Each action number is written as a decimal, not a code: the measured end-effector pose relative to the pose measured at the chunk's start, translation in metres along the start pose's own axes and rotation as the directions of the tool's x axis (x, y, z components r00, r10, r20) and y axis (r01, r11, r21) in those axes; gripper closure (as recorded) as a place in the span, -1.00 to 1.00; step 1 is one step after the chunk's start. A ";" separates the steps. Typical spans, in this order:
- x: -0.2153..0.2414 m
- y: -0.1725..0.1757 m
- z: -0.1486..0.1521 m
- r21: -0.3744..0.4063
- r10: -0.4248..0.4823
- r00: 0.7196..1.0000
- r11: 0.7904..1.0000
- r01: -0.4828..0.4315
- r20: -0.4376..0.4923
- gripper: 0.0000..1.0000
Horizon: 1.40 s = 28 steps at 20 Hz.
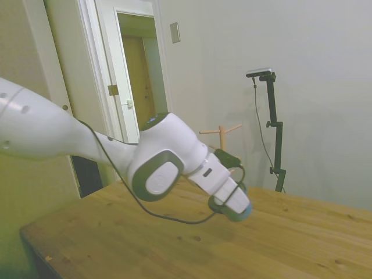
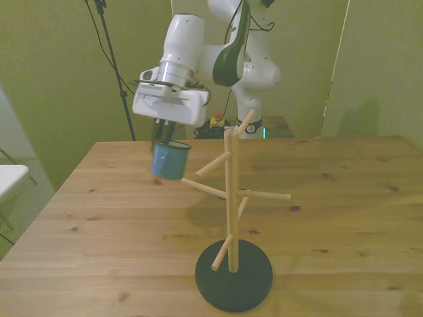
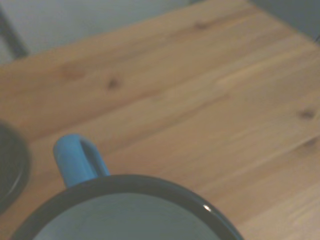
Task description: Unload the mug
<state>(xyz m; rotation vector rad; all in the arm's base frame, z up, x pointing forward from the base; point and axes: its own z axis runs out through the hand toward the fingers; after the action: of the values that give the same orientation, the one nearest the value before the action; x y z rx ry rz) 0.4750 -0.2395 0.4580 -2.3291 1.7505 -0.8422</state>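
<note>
Hanging clear of the wooden table (image 2: 344,198), the small blue enamel-style mug with the thin dark rim (image 2: 169,160) is sitting directly under the white arm's two-finger gripper (image 2: 165,137) — in the front view you are seeing it off the pegs, to the front view's left of the wooden peg stand with the round black base (image 2: 232,218), close to the tip of one low peg but not touching it as far as that view shows. The dark fingers are reaching down to the mug's rim and the mug is staying up with no other support, so the jaws are clamping the mug; how the fingers are sitting across the rim is too small for you to tell.

In the side view the gripper (image 1: 235,204) is pointing down and away from the arm, and only a sliver of the mug (image 1: 244,213) is peeking out below the white hand — its shadow is not readable there. The peg stand (image 1: 221,135) is showing behind the arm.

In the wrist view you are looking past the mug's white inside and dark rim (image 3: 135,200), with its small blue loop handle (image 3: 75,159) standing out over bare table boards (image 3: 210,100); a dark rounded edge (image 3: 11,170) is sitting at the frame's border
</note>
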 end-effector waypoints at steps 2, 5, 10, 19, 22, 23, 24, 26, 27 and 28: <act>-0.036 0.010 -0.018 -0.037 -0.069 0.993 0.997 0.073 0.093 1.00; -0.095 0.017 -0.042 -0.076 -0.170 0.959 0.979 0.191 0.227 1.00; -0.168 0.001 -0.043 -0.089 -0.342 0.860 0.911 0.402 0.379 1.00; -0.173 -0.044 0.020 -0.105 -0.374 0.834 0.887 0.449 0.406 1.00; -0.172 -0.043 0.036 -0.101 -0.369 0.843 0.893 0.438 0.390 1.00; -0.172 -0.042 0.039 -0.101 -0.367 0.846 0.895 0.435 0.387 1.00; -0.171 -0.042 0.041 -0.101 -0.364 0.848 0.897 0.431 0.385 1.00; -0.169 -0.041 0.042 -0.099 -0.361 0.852 0.900 0.425 0.379 1.00; -0.169 -0.041 0.043 -0.100 -0.360 0.853 0.900 0.424 0.379 1.00; -0.169 -0.041 0.043 -0.100 -0.359 0.853 0.901 0.423 0.379 1.00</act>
<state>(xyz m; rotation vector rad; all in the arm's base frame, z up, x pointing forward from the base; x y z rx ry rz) 0.5001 -0.0819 0.3775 -2.7968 1.2685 -0.2716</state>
